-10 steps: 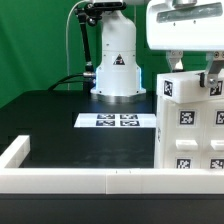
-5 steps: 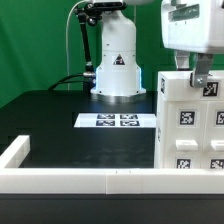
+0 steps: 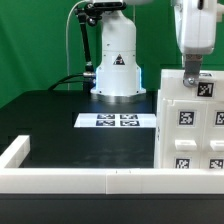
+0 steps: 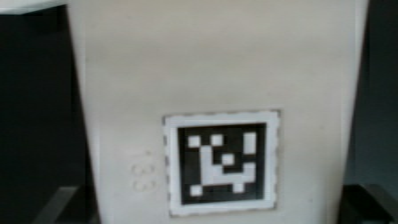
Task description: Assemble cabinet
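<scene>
Gripping the cabinet's separate top piece, my end effector sits at about two o'clock in the exterior view, its two fingers reaching down to the upper face of the cabinet. The fingers are partly open, with the top piece held between them; the wrist view is filled by one blurred white face of the cabinet with a single tag on it.

The cabinet stands at three to four o'clock in the exterior view, on the black counter, close behind the white rail and right beside the marker board, which lies near the centre in front of the arm's base. The cabinet's right side runs out of frame, so I cannot give its full width.

I judge the step in hand to be turning the held top piece into place on the cabinet, late in the assembly: no loose blocks show as separate pieces. The next move, as I read it, calls for a centred, square hold on that top edge before any lift or turn, since a large box could swing or slip.

The cabinet stands upright, its visible long axis vertical, its tagged front facing the camera towards six o'clock.
</scene>
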